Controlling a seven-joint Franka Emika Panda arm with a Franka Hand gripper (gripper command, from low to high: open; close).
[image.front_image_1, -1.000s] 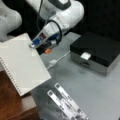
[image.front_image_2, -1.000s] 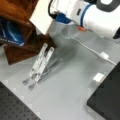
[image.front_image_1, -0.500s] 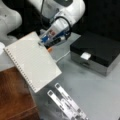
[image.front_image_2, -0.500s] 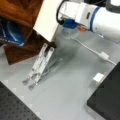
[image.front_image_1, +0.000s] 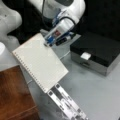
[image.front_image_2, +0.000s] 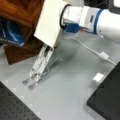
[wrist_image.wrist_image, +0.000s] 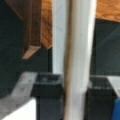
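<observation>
meanwhile fingers (image.front_image_1: 47, 43) clamp notebook (image.front_image_1: 40, 62) edge; clear stand (image.front_image_2: 40, 66) below, wooden shelf (image.front_image_1: 15, 95) beside.

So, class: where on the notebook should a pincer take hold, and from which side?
Grip the notebook on its plain long edge, opposite the spiral binding, coming in edge-on from that side. The thin flat cover fits between the fingers there, and the wire coils along the far edge would probably slip. The pincer is shut on that edge, holding the notebook tilted above the stand.

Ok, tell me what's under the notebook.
Under the notebook, held by the gripper, the clear stand rises from the grey table; its top is just visible past the notebook's lower edge.
</observation>
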